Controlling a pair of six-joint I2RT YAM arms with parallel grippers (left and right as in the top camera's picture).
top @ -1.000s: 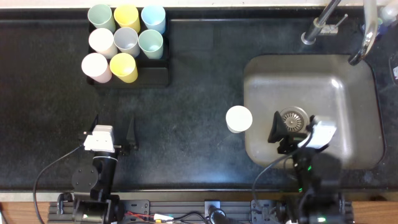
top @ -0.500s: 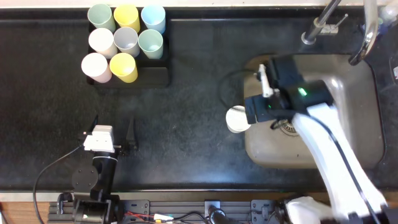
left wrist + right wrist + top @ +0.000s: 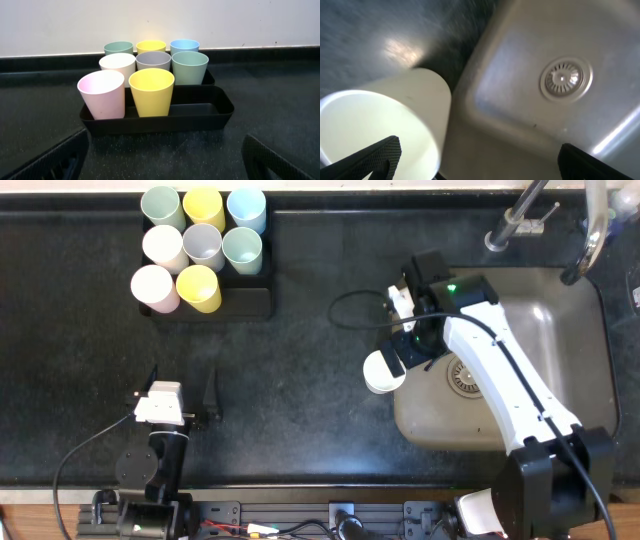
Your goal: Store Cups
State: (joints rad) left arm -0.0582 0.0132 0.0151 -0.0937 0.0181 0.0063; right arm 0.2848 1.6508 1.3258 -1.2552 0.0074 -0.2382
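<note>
A white cup (image 3: pixel 381 372) stands upright on the dark counter at the sink's left rim; in the right wrist view the cup (image 3: pixel 385 120) lies close below, toward one finger. My right gripper (image 3: pixel 402 358) hovers over it, open (image 3: pixel 480 172), holding nothing. The black tray (image 3: pixel 252 302) at the back left holds several pastel cups (image 3: pixel 200 288), with one corner slot bare (image 3: pixel 200 111). My left gripper (image 3: pixel 183 386) rests low near the front left, open (image 3: pixel 162 165), facing the tray.
The steel sink (image 3: pixel 560 310) with its drain (image 3: pixel 566 79) sits at the right, and a tap (image 3: pixel 520 215) stands behind it. A black cable (image 3: pixel 350 305) loops from the right arm over the counter.
The right arm has swung up from its rest over the sink and now holds its gripper above the white cup. The left arm and the cups have not moved.
</note>
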